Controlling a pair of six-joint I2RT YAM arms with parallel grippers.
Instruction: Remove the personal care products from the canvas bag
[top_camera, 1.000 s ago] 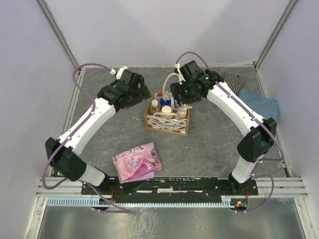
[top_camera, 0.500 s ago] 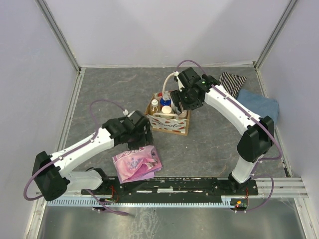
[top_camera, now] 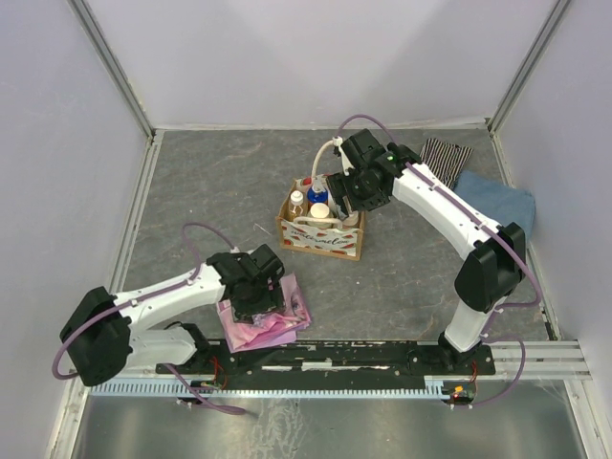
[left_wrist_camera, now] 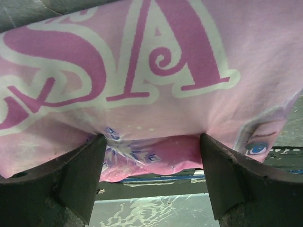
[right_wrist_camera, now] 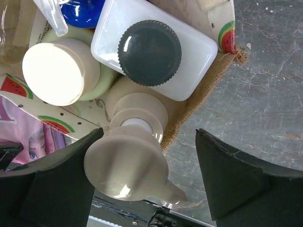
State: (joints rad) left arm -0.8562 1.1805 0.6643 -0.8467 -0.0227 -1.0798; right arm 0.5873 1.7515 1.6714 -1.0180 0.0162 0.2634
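High rear camera overlooks all; wrist cameras close above pink cloth (left_wrist_camera: 189, 109), canvas bag (right_wrist_camera: 226, 40).

The left hand (top_camera: 256, 295) covers much of the pink cloth (top_camera: 274, 332); the blue pump top (right_wrist_camera: 85, 12) runs off the right wrist view's upper edge; the canvas bag (top_camera: 320, 241) carries lettering unreadably small from above.

Robotics lab test cell: a left arm (top_camera: 167, 298) and right arm (top_camera: 445, 203), trailing purple cables (top_camera: 361, 118), stand bolted to a black base plate (top_camera: 325, 359) on aluminium rails (top_camera: 535, 356). Plain pale panels (top_camera: 316, 57) enclose the grey desk (top_camera: 210, 182).
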